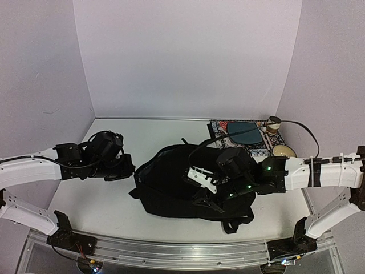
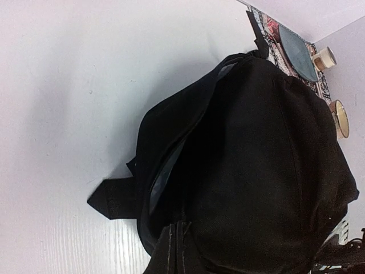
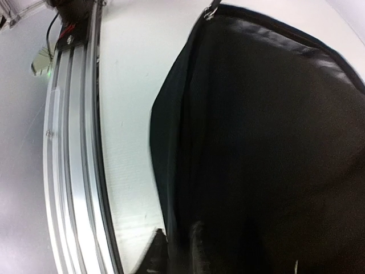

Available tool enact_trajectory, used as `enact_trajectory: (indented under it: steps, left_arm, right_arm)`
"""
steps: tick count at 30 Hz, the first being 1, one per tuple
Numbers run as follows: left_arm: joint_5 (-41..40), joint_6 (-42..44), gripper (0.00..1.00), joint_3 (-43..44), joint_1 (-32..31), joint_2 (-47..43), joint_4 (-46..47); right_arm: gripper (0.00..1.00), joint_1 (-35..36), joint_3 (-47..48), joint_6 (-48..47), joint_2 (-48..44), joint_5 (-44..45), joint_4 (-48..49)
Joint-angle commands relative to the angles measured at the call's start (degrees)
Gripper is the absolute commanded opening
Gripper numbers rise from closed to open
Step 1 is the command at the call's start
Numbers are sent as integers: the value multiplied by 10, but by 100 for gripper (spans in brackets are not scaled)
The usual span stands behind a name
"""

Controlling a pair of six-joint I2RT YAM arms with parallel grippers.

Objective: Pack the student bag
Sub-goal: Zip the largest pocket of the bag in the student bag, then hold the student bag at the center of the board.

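Observation:
The student bag (image 1: pixel 171 182) is a large black fabric backpack lying flat in the middle of the table, its slit mouth (image 2: pixel 165 177) gaping a little along its left side. My left gripper (image 1: pixel 124 170) is at the bag's left edge. Its fingers show at the bottom of the left wrist view, shut at the edge of the bag's mouth, while a stitched black strap (image 2: pixel 174 251) sticks out to the left, away from the jaws. My right gripper (image 1: pixel 206 194) hovers low over the bag's near right part. Its fingers (image 3: pixel 157 251) stand slightly apart, astride a fold at the bag's edge (image 3: pixel 171 171).
At the back right lies a patterned mat (image 1: pixel 254 149) with a dark plate (image 1: pixel 246 134) on it, a small cup (image 1: pixel 274 123) and a yellow-rimmed bowl (image 1: pixel 283 151) beside it. A metal rail (image 1: pixel 171 254) runs along the near table edge, close to the right gripper.

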Motion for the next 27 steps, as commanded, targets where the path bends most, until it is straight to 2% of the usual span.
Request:
enact_trajectory:
  steps: [1,4,7,12,20,27]
  left_arm:
    - [33,59,0,6,-15,-17,81]
    - [54,54,0,9,-54,-11,119]
    - [63,48,0,21,-88,3,143]
    - [90,44,0,34,-111,14,193]
    - [98,39,0,58,-134,61,205]
    - [66,29,0,50,-134,41,202]
  right_arm:
    - [35,0,29,56,14,-48,-34]
    - [47,0,44,117,37,-50,10]
    - [52,6,54,163,55,-36,66]
    - [55,19,70,194,88,2,137]
    - [55,36,89,208,131,-15,192]
    - [50,55,77,209,137,-6,193]
